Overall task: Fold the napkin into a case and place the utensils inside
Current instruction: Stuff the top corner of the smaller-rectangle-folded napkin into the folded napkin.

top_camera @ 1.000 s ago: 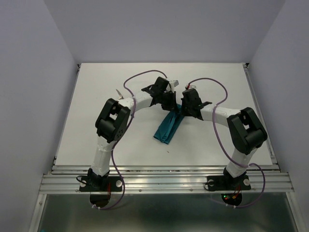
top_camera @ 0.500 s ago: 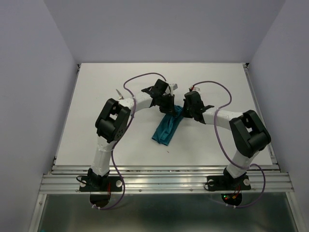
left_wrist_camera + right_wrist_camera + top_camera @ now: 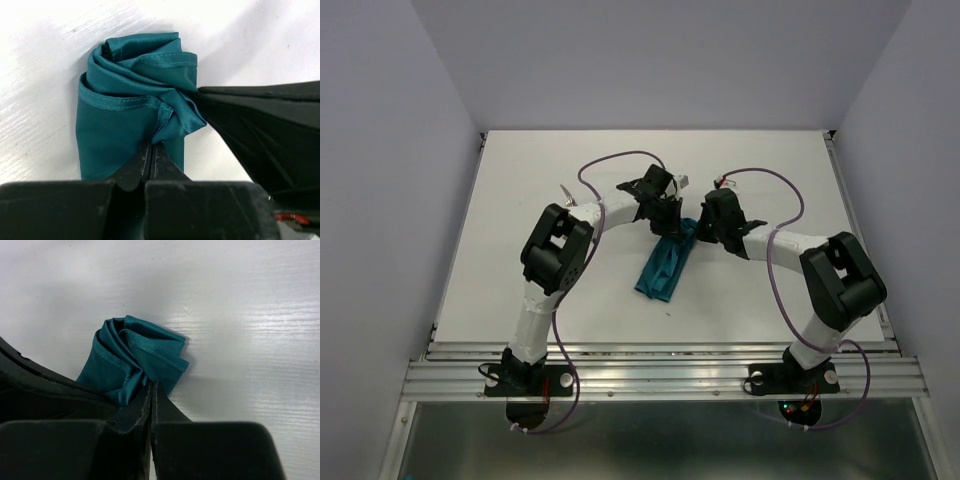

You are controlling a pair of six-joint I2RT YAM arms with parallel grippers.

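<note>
Teal napkin (image 3: 663, 270) lies bunched up long on the desk (image 3: 770, 180), its far end pinched tight by the left claw (image 3: 151, 150) and the right claw (image 3: 151, 388), and it looks soft, light and floppy, so hold its sewn edge.

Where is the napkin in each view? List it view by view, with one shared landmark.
Top external: napkin at centre, a narrow strip slanting down-left.
Left wrist: napkin centre-left, with the left gripper shut on its hem.
Right wrist: napkin left of centre, with the right gripper shut on it.
Shared landmark: the bunched, hemmed end that both grippers pinch.
</note>
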